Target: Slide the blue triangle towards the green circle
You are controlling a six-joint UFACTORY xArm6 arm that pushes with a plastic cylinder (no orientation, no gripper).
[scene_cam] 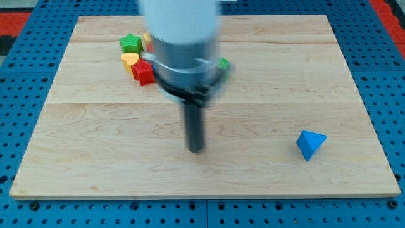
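The blue triangle [311, 144] lies on the wooden board [88, 145] at the view's lower right. The green circle [223, 64] shows only as a small green edge right of my arm's body, mostly hidden. My tip [196, 149] rests on the board at the view's lower middle, well to the left of the blue triangle and below the green circle, touching no block.
A cluster sits at the view's upper left: a green star [130, 43], a yellow block [130, 60], a red block [144, 72], and an orange-yellow block [146, 39] partly hidden by my arm. My blurred arm body [183, 50] hides the board's upper middle.
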